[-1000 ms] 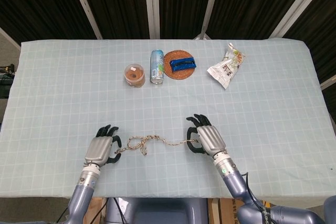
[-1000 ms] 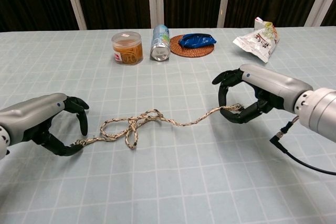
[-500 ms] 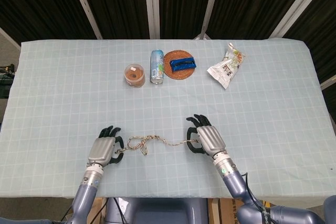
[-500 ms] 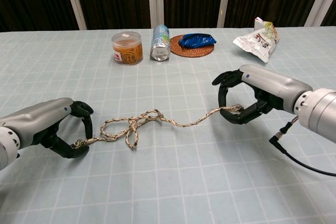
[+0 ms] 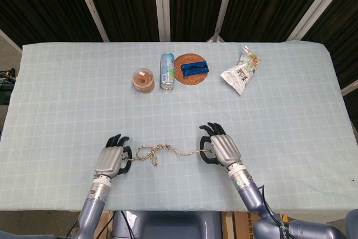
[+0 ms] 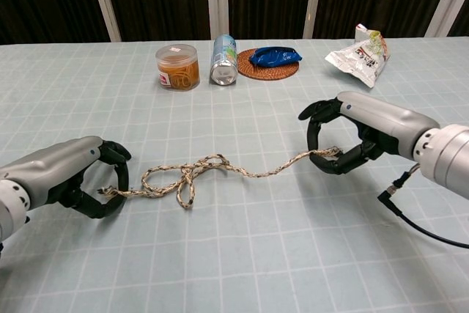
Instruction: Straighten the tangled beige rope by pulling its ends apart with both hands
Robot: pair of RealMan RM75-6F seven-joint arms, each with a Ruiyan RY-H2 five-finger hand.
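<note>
progress: roughly midway, both ends grabbed | left hand (image 6: 69, 181) pinching 1 end of beige rope (image 6: 220, 170) | right hand (image 6: 352, 137) pinching the other | lying on counter (image 6: 242, 254), knot near left, needing more pull

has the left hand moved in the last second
Yes. In the chest view the left hand, pinching the beige rope end, has shifted slightly right along the tablecloth grid, towards the rope's tangle.
</note>
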